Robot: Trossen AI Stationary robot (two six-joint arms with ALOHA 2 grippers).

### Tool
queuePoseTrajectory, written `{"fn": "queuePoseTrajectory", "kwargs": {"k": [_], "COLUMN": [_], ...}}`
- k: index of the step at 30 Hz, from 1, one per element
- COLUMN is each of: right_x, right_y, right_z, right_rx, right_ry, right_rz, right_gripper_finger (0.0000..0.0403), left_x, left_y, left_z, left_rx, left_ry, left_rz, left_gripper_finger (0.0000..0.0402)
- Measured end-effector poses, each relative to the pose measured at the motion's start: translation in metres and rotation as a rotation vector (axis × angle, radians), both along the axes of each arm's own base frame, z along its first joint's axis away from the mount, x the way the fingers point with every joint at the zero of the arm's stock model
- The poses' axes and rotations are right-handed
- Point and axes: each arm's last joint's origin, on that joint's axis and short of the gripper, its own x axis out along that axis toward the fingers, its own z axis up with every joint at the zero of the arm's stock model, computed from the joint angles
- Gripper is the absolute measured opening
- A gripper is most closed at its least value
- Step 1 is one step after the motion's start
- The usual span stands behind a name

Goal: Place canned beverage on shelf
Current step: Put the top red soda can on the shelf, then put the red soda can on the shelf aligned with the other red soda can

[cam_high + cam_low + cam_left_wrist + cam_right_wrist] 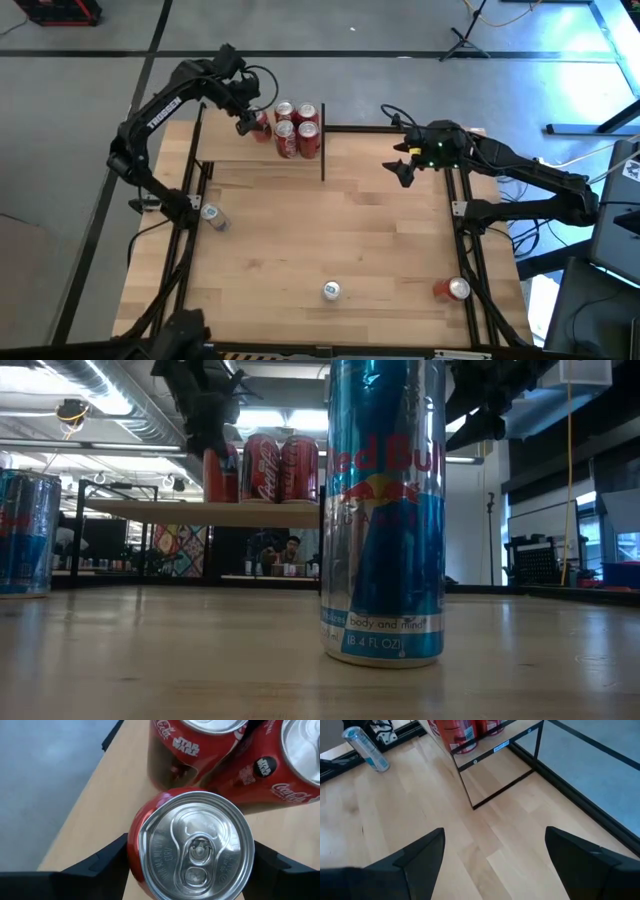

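Note:
The shelf (230, 150), a small light-wood board on thin black posts, stands at the table's far left. Several red cola cans (298, 128) stand upright on its right end. My left gripper (254, 124) is shut on another red canned beverage (192, 845), just left of that group and over the shelf board (95, 820). In the low view the held can (221, 475) has its bottom at the level of the shelf top (200, 512); whether it rests there I cannot tell. My right gripper (403, 168) hangs open over the table's far right, holding nothing. My left gripper pinches the can's side wall (133, 845) just under the top rim, one finger (100, 865) on each side. The fingers come slanting down from above. The can stands upright, its silver lid facing up, close beside the nearest can on the shelf (192, 750).
A blue-and-silver can (212, 216) stands near the table's left edge. Another one (331, 290) stands near the front middle, filling the low view (385, 510). A red can (456, 289) is at the front right. A person (290, 550) shows in the room behind.

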Motion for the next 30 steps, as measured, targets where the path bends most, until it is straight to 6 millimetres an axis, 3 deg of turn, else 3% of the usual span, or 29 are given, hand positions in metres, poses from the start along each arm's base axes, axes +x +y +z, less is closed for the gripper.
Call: {"fn": "queuePoseTrajectory", "kwargs": {"k": [7,16,30], "right_x": [0.000,0.000,0.000], "right_y": [0.000,0.000,0.000], "right_z": [0.000,0.000,-0.001], "right_rx": [0.001,0.002,0.005], "right_ry": [0.000,0.000,0.008], "right_rz": [0.000,-0.001,-0.001], "right_gripper_finger": [0.0333,0.0333,0.0333], "left_x": [0.002,0.003,0.004], "left_y": [0.004,0.004,0.004], "left_z": [0.003,0.003,0.011], "left_rx": [0.055,0.058,0.079], "left_ry": [-0.030,-0.038,-0.052], "left_rz": [-0.008,-0.009,0.033], "left_gripper_finger": [0.0272,0.0347,0.0354]}}
